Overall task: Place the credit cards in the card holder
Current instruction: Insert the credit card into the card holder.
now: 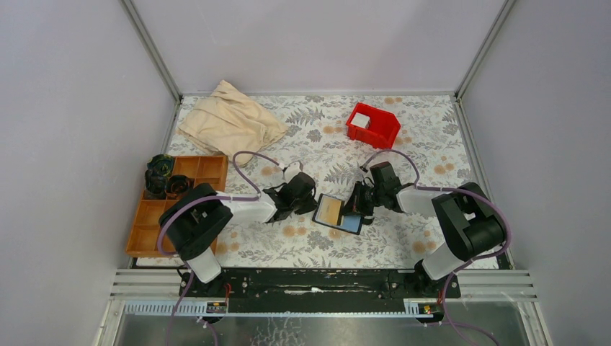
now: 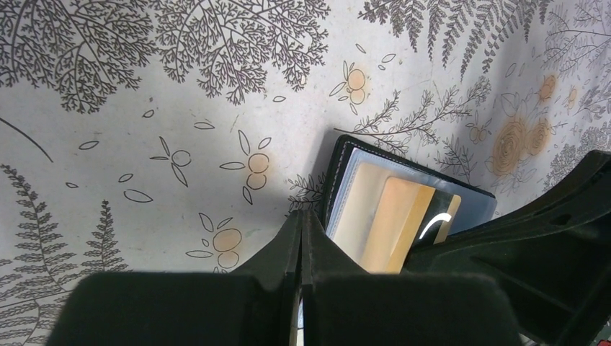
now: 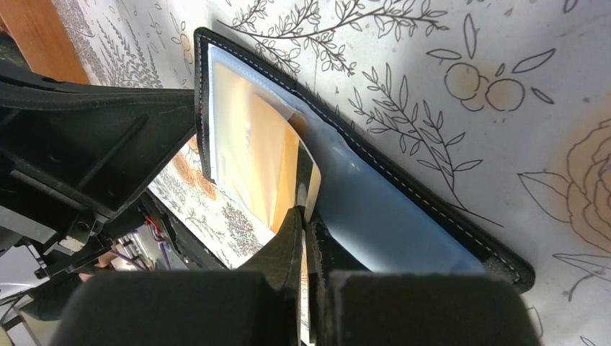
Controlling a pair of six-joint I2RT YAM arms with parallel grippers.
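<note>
1. The card holder [image 3: 403, 180] is lying open flat on the flowery table [image 1: 403, 238], near the middle and right between the two arms.
2. We can see a tan card [image 1: 329, 210] sitting in its left half under the clear sleeve. The other half looks bluish, and we honestly can't tell if that's a card or just the plastic.
3. The right gripper [image 3: 301, 216] has its fingers pinched tight on a second card [image 3: 308, 180], a gold-ish one with a dark stripe. It's held almost flat over the holder's left half, with its far end at the left sleeve.
4. The left gripper [image 2: 302, 216] is squeezed closed too, tips just beside the holder's left edge. We can't make out anything held between them.
5. Other stuff: a red bin [image 1: 389, 128] at the back right with something white [image 1: 360, 120] in it, and a crumpled beige cloth [image 1: 230, 121] at the back left. There's also a brown tray [image 1: 202, 169] on the left with some dark objects [image 1: 162, 176] in its far corner.
</note>
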